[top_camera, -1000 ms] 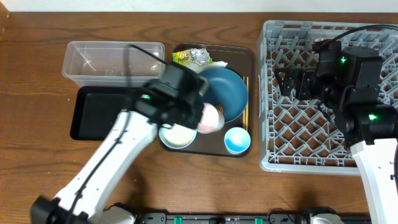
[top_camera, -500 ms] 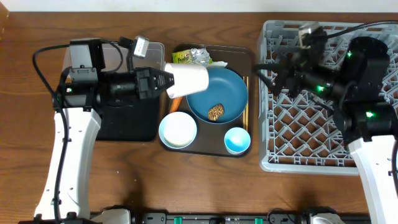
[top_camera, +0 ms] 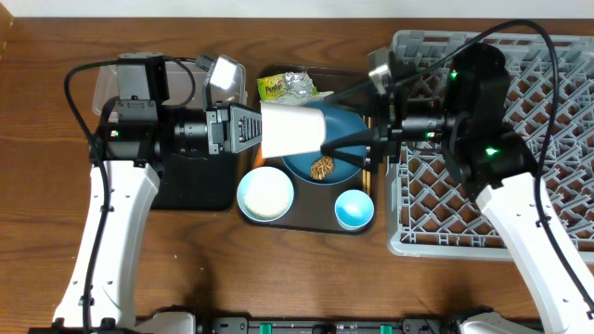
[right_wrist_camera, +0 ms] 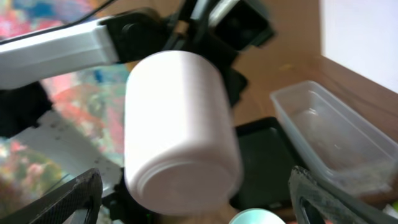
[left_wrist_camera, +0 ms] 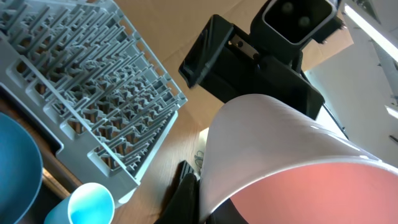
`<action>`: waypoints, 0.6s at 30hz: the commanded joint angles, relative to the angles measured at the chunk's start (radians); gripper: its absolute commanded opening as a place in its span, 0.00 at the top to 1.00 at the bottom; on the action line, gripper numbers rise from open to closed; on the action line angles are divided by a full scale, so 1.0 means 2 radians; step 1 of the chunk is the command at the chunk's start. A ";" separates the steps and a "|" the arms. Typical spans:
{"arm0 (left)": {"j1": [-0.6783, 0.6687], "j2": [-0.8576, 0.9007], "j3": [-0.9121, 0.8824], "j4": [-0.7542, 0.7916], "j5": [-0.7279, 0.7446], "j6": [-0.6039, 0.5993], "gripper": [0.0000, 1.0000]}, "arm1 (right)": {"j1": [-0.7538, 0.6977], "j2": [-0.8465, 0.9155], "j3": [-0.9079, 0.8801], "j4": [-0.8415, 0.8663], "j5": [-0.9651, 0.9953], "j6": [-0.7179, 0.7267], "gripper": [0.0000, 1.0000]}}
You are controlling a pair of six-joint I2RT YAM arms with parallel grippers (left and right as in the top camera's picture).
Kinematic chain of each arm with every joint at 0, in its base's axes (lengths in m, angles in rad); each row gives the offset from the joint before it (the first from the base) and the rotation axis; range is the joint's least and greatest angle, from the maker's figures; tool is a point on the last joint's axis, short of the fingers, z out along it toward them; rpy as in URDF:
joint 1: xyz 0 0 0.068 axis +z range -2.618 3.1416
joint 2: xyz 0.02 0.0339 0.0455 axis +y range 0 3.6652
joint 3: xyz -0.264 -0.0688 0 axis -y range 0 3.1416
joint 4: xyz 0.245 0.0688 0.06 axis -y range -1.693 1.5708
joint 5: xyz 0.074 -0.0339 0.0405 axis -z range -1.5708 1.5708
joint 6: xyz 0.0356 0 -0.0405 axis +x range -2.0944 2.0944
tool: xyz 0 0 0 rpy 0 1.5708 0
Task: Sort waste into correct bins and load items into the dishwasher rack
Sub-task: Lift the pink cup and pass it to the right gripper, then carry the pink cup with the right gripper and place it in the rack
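Observation:
My left gripper (top_camera: pixel 264 130) is shut on the pink-inside cup (top_camera: pixel 292 130), holding it on its side above the dark brown tray (top_camera: pixel 376 88); the pink inside shows in the left wrist view (left_wrist_camera: pixel 298 193). My right gripper (top_camera: pixel 351 148) is open, its fingers spread just short of the cup's white base (right_wrist_camera: pixel 177 137). Below lie the dark-blue plate (top_camera: pixel 345 125) with the brown food lump (top_camera: pixel 322 167), the white bowl (top_camera: pixel 265 195) and the light-blue cup (top_camera: pixel 354 209). The yellow-green wrapper (top_camera: pixel 272 86) and silver foil (top_camera: pixel 299 83) sit at the tray's back. The carrot is mostly hidden.
The grey dishwasher rack (top_camera: pixel 520 195) fills the right side, under my right arm. The clear tub (top_camera: pixel 107 79) and the black tray (top_camera: pixel 200 190) lie at the left, partly under my left arm; both show in the right wrist view, tub (right_wrist_camera: pixel 329 137) and tray (right_wrist_camera: pixel 267 162).
My right arm has swung left from over the rack to the cup's base, gripper open. My left gripper has lifted the cup higher.

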 commanded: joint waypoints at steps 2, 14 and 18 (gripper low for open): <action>-0.001 0.002 0.010 0.003 0.016 0.005 0.94 | 0.022 0.004 0.008 0.017 -0.040 -0.013 0.11; -0.001 0.002 0.010 0.014 0.015 0.005 0.93 | 0.079 0.005 0.008 0.044 -0.011 -0.015 0.26; -0.001 0.002 0.010 0.014 0.015 0.005 0.94 | 0.090 0.005 0.008 0.044 0.024 -0.015 0.27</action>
